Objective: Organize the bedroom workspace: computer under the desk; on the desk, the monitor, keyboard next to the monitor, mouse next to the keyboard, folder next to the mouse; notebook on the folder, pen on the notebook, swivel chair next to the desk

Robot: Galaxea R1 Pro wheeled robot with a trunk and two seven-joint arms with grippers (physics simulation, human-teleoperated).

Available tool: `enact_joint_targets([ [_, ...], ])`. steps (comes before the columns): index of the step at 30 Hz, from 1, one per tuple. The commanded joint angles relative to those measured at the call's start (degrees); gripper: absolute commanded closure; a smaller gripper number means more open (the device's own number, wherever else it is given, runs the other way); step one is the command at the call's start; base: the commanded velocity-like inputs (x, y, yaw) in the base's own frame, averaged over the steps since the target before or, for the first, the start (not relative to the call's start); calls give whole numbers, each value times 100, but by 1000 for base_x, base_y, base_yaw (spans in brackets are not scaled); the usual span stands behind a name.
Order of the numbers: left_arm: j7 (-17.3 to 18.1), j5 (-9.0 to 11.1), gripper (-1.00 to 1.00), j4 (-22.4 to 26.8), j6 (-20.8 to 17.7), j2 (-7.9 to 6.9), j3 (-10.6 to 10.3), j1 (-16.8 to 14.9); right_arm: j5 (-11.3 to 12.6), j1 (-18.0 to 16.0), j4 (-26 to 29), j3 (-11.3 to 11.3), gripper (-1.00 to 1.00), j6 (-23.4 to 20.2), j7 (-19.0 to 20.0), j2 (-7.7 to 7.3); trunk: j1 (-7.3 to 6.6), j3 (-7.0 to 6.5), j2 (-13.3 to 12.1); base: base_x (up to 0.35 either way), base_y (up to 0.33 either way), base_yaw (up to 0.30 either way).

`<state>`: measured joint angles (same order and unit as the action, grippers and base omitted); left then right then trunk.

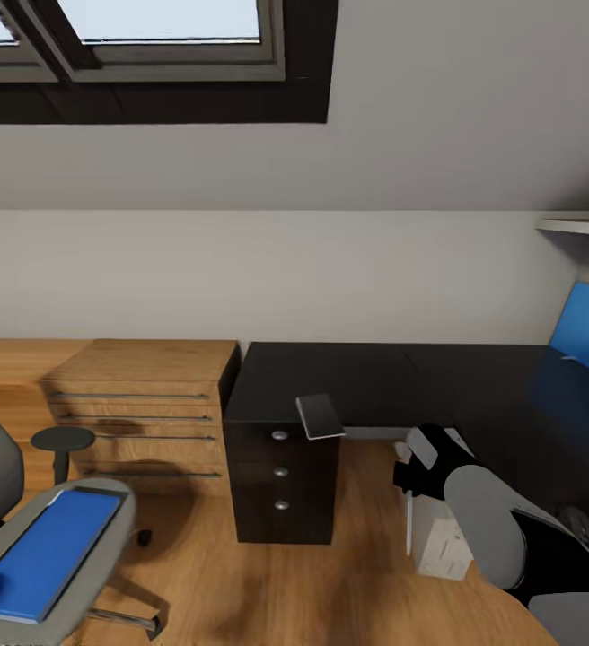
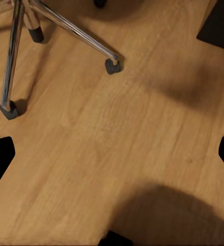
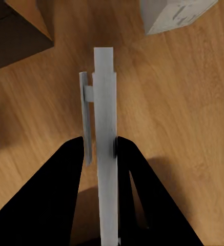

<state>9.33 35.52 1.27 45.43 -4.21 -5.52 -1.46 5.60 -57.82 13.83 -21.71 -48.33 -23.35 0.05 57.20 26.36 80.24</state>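
The pen, pinched upright in the right tool above the floor, should be kept level-gripped until the notebook (on the table at 12 o'clock) is stacked.

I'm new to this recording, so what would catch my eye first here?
The bright blue folder lying on the grey chair seat at lower left stands out most. Next, the right claw is shut on a whitish pen, held over the wooden floor. A dark grey notebook sits on the black desk, overhanging its front edge above the drawers.
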Motion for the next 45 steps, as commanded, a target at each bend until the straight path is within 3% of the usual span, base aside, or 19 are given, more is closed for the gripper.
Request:
enact_joint_targets([
  [1,26,61,-100,-4,16,1,-46,-3,60,-1,8,4,100,-10,-47,7,-1,6,3,-72,-303,0],
  [10,41,60,-100,-4,18,22,-46,-3,55,-1,6,8,100,-10,-47,49,-1,6,3,-82,-274,0],
  [19,43,64,-100,-4,19,40,-39,-3,55,-1,6,9,100,-10,-47,55,-1,6,3,-29,-63,0],
  [45,19,57,-100,195,-133,92,-70,-3,55,-1,14,9,100,37,-47,52,-572,-461,-1039,-1,-3,0],
])
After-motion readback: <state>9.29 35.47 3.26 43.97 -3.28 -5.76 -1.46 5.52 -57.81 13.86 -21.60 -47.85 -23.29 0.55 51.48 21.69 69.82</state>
